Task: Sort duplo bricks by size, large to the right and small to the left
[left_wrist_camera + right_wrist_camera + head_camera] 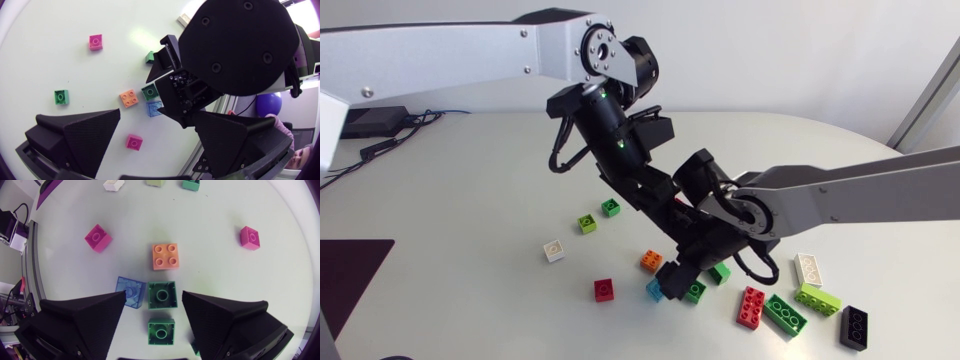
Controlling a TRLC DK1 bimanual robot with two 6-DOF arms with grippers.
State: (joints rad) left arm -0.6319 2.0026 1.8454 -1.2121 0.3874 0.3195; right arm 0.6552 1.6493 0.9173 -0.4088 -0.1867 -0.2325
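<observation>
Nearest the right wrist lens, my right pincer (153,296) stands released, its wedges flanking a dark green brick (161,295). A second green brick (161,331) lies between them closer in, and a blue brick (131,291) sits just beside the first, at its nine o'clock. To grip well I should centre on one brick, drop straight, and close without dragging its neighbours.

From the left wrist, my left pincer (157,117) is likewise released, holding nothing, with the right one crowding its twelve o'clock; collision seems the risk.

Overhead, the red large brick (752,306) lies at my right pincer's four o'clock and the small white brick (554,250) at nine, so this green one belongs leftward.
</observation>
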